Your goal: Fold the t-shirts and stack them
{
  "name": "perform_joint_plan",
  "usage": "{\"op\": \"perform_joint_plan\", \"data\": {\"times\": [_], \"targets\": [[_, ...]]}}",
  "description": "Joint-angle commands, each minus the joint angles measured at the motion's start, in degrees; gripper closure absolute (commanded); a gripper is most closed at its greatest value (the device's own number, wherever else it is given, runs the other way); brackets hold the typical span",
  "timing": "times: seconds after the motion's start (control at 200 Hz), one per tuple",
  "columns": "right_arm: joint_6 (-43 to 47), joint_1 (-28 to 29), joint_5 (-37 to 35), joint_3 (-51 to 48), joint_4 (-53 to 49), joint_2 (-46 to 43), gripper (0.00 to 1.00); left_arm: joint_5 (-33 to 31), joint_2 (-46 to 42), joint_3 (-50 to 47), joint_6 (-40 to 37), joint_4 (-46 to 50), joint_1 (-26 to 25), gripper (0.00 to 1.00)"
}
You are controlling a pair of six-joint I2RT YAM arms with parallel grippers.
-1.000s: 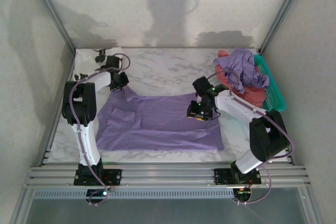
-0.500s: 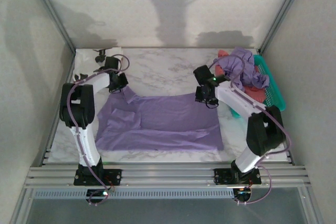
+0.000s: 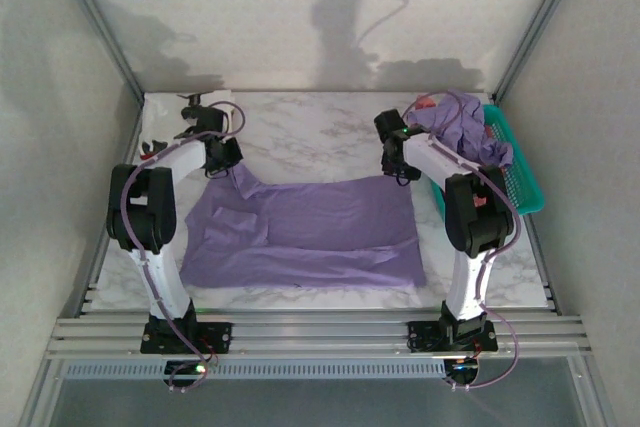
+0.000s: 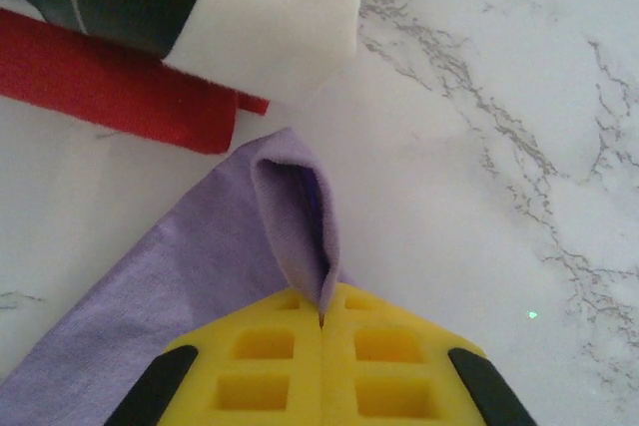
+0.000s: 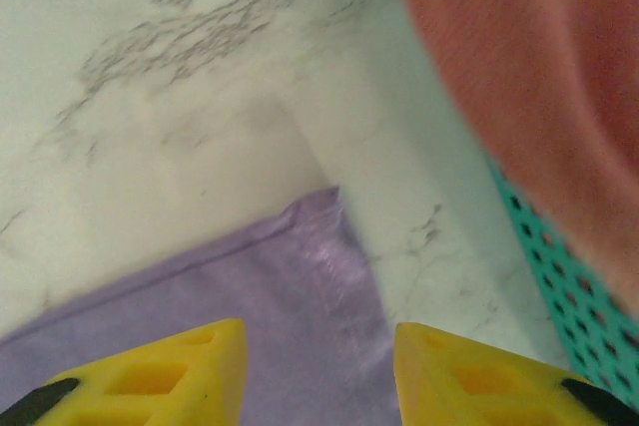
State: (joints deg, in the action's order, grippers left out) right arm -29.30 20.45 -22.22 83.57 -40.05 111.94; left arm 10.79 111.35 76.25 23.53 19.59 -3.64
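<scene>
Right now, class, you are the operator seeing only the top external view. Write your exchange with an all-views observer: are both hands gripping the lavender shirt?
Observer: The left hand is shut, pinching a raised fold of the lavender shirt.
Operator: And the right hand?
Observer: The right hand is open over the shirt's corner, gripping nothing.
Operator: What lies beyond the left hand?
Observer: A red shirt against a white shirt with black print.

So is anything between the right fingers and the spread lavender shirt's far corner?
Nothing visible: the open right fingers hang over the lavender shirt corner; the coral shirt and teal basket sit off to the side.
</scene>
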Motion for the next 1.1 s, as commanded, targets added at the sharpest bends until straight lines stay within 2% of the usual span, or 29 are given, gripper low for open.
{"op": "perform_joint_plan", "data": {"times": [0.0,0.566,1.091], "targets": [[0.8,-1.1,1.5,1.6,0.6,2.0,0.57,0.5,-2.0,-0.3,-0.6,1.7,-0.4,1.0],[5.4,-2.2,3.5,0.9,5.3,6.8,0.66,-0.6,-3.0,0.4,-1.7,3.8,-0.4,1.0],[4.2,-3.0,5.8,-1.6,7.9,9.0,0.74,-0.9,-4.5,0.2,-2.0,5.0,-0.4,1.0]]}}
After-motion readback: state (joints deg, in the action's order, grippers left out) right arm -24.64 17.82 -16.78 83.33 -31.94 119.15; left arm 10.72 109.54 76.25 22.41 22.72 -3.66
